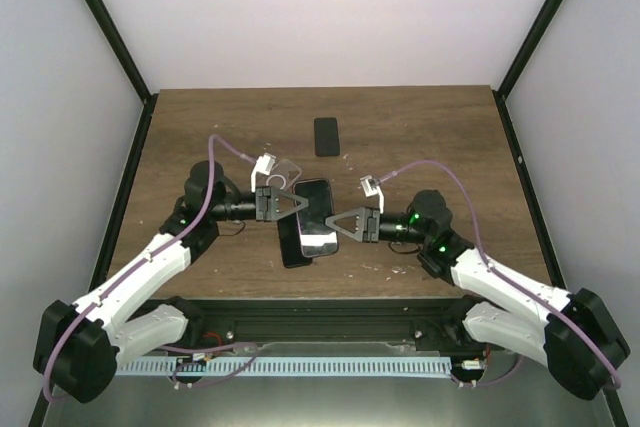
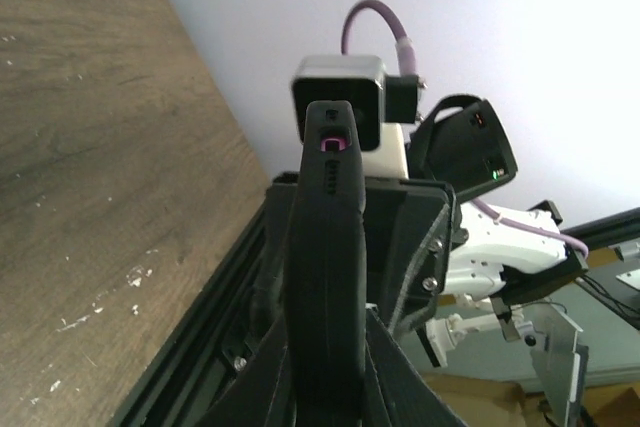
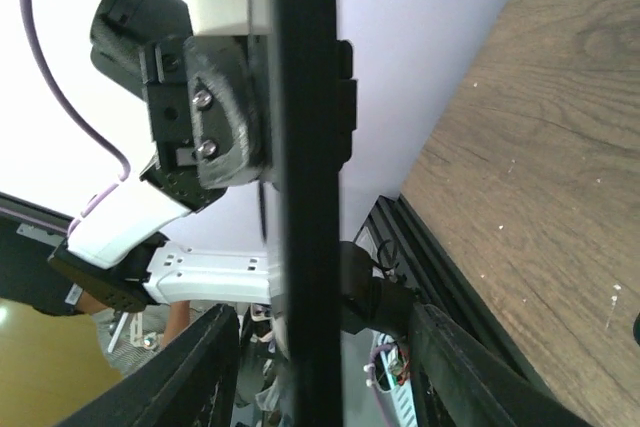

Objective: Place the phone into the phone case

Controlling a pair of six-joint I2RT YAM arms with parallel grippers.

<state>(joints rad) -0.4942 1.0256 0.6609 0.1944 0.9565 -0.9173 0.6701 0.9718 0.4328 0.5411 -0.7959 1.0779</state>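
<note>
Over the brown table (image 1: 430, 137), we are seeing the left tool (image 1: 291, 203) clamping a matte black phone case (image 2: 325, 267) and the right tool (image 1: 332, 225) closing on the glossy phone (image 1: 316, 205).

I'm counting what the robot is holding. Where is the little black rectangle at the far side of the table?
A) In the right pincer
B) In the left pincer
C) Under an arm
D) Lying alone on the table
D: in the top view the black rectangle lies flat on the wooden table, beyond the left pincer and the right pincer, and neither touches it.
</note>
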